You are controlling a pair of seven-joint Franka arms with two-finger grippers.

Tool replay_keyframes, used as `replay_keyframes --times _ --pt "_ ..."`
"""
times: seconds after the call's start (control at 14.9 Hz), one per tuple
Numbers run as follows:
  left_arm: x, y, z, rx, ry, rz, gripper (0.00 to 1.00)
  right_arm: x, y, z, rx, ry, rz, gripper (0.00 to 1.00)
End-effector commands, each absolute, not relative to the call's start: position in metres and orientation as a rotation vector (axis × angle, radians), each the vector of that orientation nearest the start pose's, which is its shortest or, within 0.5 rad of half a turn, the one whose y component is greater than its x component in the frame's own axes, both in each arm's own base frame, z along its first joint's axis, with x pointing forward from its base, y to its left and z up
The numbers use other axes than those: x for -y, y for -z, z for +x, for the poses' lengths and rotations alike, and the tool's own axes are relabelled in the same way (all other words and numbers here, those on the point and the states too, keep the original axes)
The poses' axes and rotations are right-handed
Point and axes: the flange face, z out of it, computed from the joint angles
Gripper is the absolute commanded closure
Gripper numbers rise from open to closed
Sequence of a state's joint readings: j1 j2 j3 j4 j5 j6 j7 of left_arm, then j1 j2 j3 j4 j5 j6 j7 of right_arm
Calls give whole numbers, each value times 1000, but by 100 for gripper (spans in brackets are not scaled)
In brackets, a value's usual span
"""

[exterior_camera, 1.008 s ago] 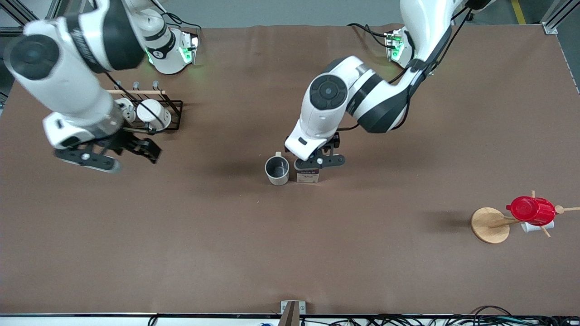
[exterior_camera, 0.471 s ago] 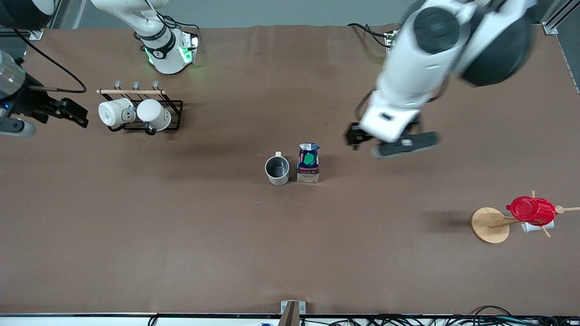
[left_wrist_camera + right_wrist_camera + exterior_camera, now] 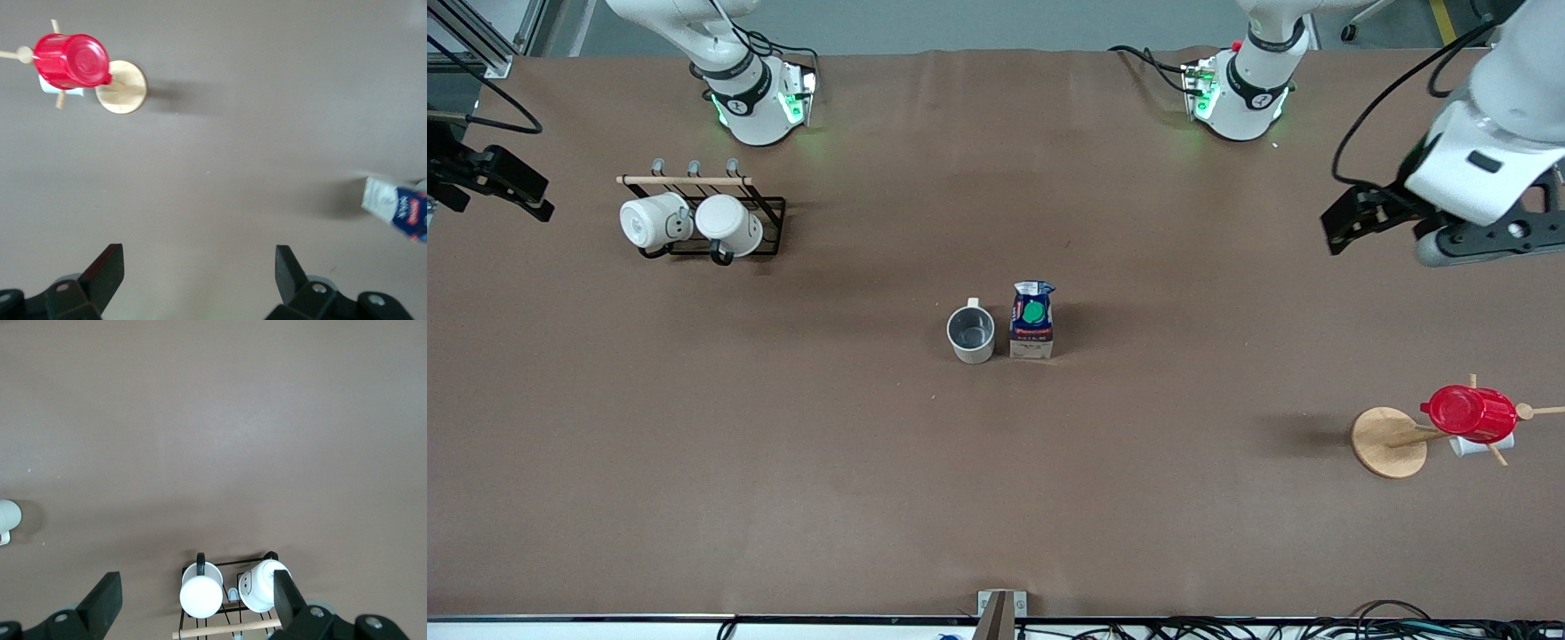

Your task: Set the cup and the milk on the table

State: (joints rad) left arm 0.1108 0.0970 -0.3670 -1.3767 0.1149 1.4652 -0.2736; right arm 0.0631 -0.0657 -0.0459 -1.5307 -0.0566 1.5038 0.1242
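Brown matte covering spans the table, where the cup and the milk stand upright side by side near its middle, the cup toward the right arm's end and the two just beside each other, whether touching or a hair apart cannot be told. Neither is held. The left gripper hangs over bare table at the left arm's end, its fingers spread wide with nothing between them; the left wrist view shows the same empty gap, with the carton off at its edge and the red cup on its wooden stand well apart from it. The right gripper hangs at the right arm's edge of the table, likewise spread and empty, looking down on the wire rack with its two white mugs. Judged from how things lie, the placing looks done (both items rest on the surface, free of either hand), and the step in hand is the arms clearing away. Any next move calls for little: both arms going to rest well away from the pair, so nothing tips the light carton or the stand.
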Motion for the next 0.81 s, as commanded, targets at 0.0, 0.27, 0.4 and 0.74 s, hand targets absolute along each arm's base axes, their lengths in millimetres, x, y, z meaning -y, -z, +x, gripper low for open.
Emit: replay_keyframes --times 0.0,0.27,0.4,0.74 --pt "93 -658 534 -37 -11 -3089 0 2 -668 536 -145 35 -3178 0" --pt "77 -654 503 -93 -36 -3097 0 -2 -668 536 -141 33 -3184 0" --pt "78 -653 491 -97 -19 -3094 0 -4 -666 538 -136 36 -3185 0" --pt "76 -664 495 -99 7 -3094 0 2 -665 540 -152 37 -3177 0"
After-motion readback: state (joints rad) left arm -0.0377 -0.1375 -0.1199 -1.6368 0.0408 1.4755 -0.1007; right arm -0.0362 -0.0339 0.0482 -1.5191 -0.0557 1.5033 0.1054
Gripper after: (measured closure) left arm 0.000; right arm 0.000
